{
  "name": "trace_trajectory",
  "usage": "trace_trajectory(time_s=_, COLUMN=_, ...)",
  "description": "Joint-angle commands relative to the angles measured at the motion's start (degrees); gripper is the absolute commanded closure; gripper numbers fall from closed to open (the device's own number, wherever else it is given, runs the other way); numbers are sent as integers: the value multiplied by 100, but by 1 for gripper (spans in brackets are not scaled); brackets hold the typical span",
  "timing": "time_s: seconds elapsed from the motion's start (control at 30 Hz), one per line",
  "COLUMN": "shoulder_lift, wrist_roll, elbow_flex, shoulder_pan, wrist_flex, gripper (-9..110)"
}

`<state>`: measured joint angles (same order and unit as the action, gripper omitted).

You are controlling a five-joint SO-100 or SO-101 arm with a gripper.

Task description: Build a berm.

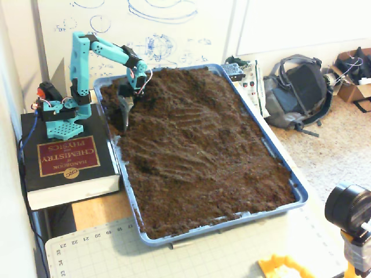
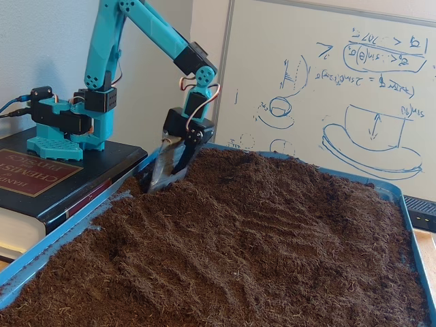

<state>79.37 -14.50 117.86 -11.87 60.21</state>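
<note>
The gripper, clamped on a metal blade, is pressed into soil beside the berm.

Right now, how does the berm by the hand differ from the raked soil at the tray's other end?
The berm is heaped higher, at the whiteboard end; the raked soil lies lower and flatter toward the cutting mat. The berm looks lumpy; the raked soil carries parallel grooves. The hand digs in at the berm's edge, away from the raked soil. Both are the same dark loose soil in the blue tray.
</note>
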Motion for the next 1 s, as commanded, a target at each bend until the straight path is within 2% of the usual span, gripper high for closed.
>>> trace_trajectory(time_s=0.0, shoulder_lift=-149, wrist_roll=62, elbow_flex=-677, shoulder_pan=26, wrist_flex=35, gripper=101)
trace_trajectory(time_s=0.43, shoulder_lift=-1063, wrist_roll=62, elbow_flex=-2338, shoulder_pan=9, wrist_flex=35, gripper=101)
trace_trajectory(time_s=0.8, shoulder_lift=-1107, wrist_roll=70, elbow_flex=-3094, shoulder_pan=-9, wrist_flex=79, gripper=101)
trace_trajectory(time_s=0.97, shoulder_lift=-1055, wrist_roll=404, elbow_flex=-3173, shoulder_pan=-9, wrist_flex=114, gripper=101)
